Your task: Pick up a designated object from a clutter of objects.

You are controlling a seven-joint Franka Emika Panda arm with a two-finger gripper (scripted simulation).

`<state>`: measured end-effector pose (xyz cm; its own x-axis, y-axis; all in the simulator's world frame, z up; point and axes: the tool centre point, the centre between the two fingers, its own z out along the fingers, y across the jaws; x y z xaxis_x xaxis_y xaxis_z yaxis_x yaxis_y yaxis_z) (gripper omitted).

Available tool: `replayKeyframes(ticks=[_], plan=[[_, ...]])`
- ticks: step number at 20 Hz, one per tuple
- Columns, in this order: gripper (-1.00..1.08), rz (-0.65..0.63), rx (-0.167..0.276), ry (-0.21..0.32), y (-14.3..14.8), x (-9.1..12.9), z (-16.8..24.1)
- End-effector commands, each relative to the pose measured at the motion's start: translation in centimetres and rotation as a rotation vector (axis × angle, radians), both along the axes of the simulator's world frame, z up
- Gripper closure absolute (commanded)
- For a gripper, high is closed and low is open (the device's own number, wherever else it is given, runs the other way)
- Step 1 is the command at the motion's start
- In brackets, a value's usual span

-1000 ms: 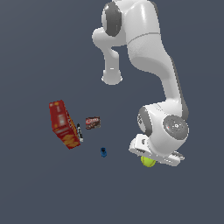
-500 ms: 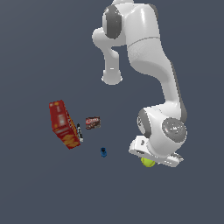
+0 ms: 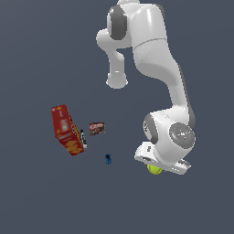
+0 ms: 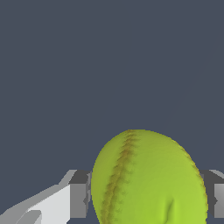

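**Ball between the fingers, clutter off to the side**

The white arm [image 3: 155, 68] reaches down from its base at the top of the exterior view and bends over to the exterior view's right, its wrist low over the dark grey floor [image 3: 41, 201]. Well apart from it, on the exterior view's left, lies the red box [image 3: 66, 129], tilted, with the black marker [image 3: 83, 138] just beside its edge. The small dark packet [image 3: 97, 128] sits near the marker, on the side away from the box.

The yellow-green ball [image 4: 148, 179] shows under the wrist in the exterior view, its top partly hidden by the hand. In the wrist view it fills the space between the two fingers [image 4: 78, 199], which sit close on either side of it; the gripper [image 4: 146, 197] holds the ball, its brownish seam curving down one side.

The tiny blue item [image 3: 108, 159] lies alone between the packet and the arm's wrist.
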<state>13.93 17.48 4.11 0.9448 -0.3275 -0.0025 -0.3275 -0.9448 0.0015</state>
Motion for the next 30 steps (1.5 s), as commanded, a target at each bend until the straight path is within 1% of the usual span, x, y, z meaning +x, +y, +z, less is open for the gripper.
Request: replayKeyframes(ticks=[1,7,12,16,30], plan=[[1.08,0.0,0.0,-0.002,0.0,0.0,0.4],[1.08,0.0,0.0,-0.002,-0.3,-0.3,2.7],[1.08,0.0,0.0,-0.002,-0.6,-0.7,6.4],[1.08,0.0,0.0,-0.002,-1.0,-1.2,10.6],[1.08,0.0,0.0,-0.002,-2.5,-2.8,27.0]])
